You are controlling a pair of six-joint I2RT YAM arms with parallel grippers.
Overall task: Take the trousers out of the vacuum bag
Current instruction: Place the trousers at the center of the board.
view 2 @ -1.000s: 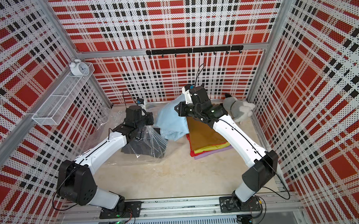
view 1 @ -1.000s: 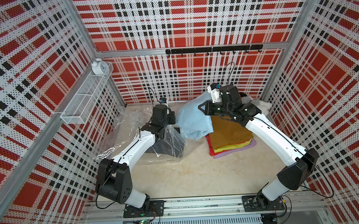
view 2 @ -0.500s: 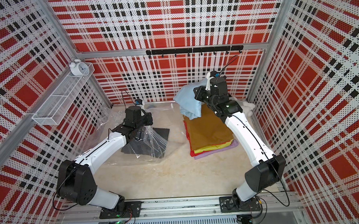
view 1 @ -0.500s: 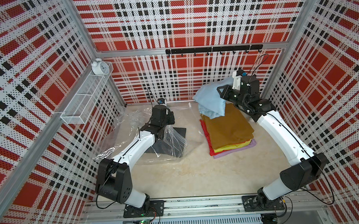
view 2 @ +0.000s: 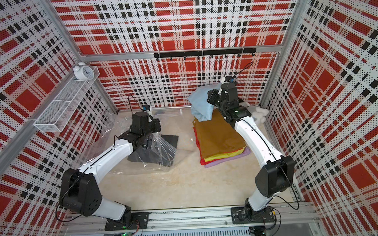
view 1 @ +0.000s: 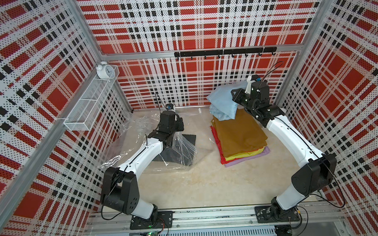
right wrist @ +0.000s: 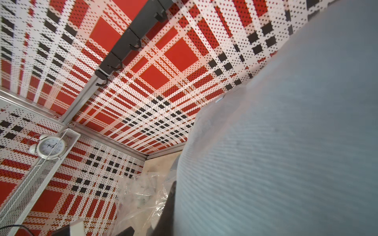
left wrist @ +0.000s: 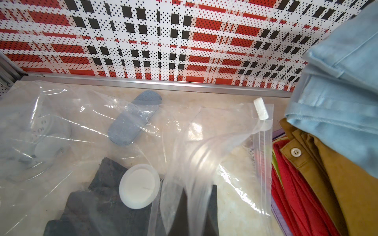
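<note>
Light-blue folded cloth trousers (view 1: 223,101) are hanging upper right, your right gripper (view 1: 235,95) pinching them above the mustard-topped stack (view 1: 239,133). Left gripper (left wrist: 197,216) is pinching the crinkly transparent vacuum bag (view 1: 140,129), centre-left; dark grey denim (left wrist: 92,204) inside. Next, likely: lowering, releasing.
</note>
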